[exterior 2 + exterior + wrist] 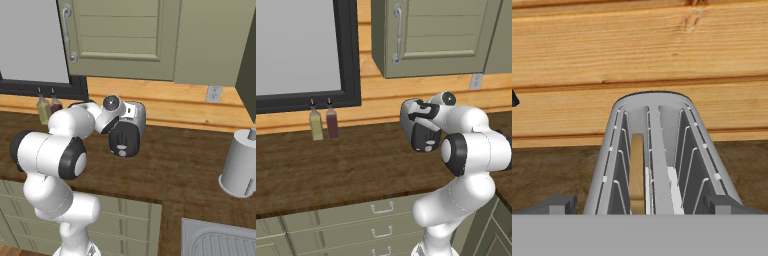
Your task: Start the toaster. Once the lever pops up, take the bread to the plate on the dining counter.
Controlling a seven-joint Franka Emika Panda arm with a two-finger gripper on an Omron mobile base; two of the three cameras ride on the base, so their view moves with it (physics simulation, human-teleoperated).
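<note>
A: Where the wood-grain desk [331, 170] meets the plank wall, what stands there?

B: Two bottles [323, 122], one pale, one dark red, at the back edge under a black-framed window [348, 55]. Grey-green cabinets [436, 35] hang above, with an outlet [214, 93] on the planks. Handled drawers [381, 220] run along the front edge.

A: And the toaster [657, 155]?

B: Near the back edge, straight below the gripper [641, 204]. Bread [637, 172] stands in its left slot.

A: Gripper state?

B: Open, one fingertip [559, 204] outside the toaster's left side, the other over its right rim, holding nothing.

A: Anything else?

B: A paper towel roll on a holder toward the right edge, a sink [220, 240] at the front right corner. No writing is legible.
</note>
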